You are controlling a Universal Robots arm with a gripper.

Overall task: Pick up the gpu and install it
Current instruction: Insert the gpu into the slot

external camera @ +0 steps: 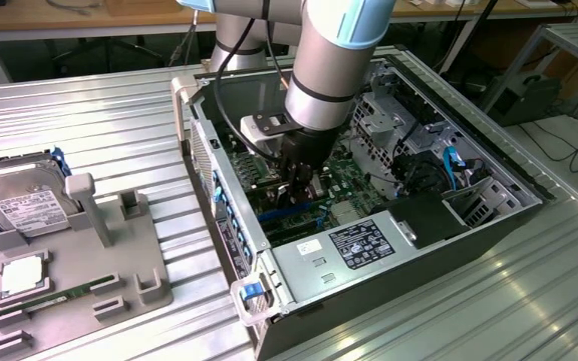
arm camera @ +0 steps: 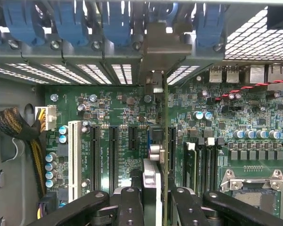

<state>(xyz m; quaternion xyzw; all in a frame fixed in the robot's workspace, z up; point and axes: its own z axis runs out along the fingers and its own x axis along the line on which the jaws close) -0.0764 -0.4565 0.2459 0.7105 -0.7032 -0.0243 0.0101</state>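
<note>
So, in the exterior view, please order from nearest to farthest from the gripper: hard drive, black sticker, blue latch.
From the gripper:
1. Black sticker, inside the case.
2. Blue latch, at the case's near corner.
3. Hard drive, on the grey tray, exterior view's left.

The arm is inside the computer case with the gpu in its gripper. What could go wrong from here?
1. The gpu, held edge-on in the gripper, stands close to the black slot; if misaligned, pressing could bend the card or damage the slot.
2. Its metal bracket sits at the rear frame among the blue clips; it might catch there.
3. The black cable by the wrist could snag on the case wall.
</note>
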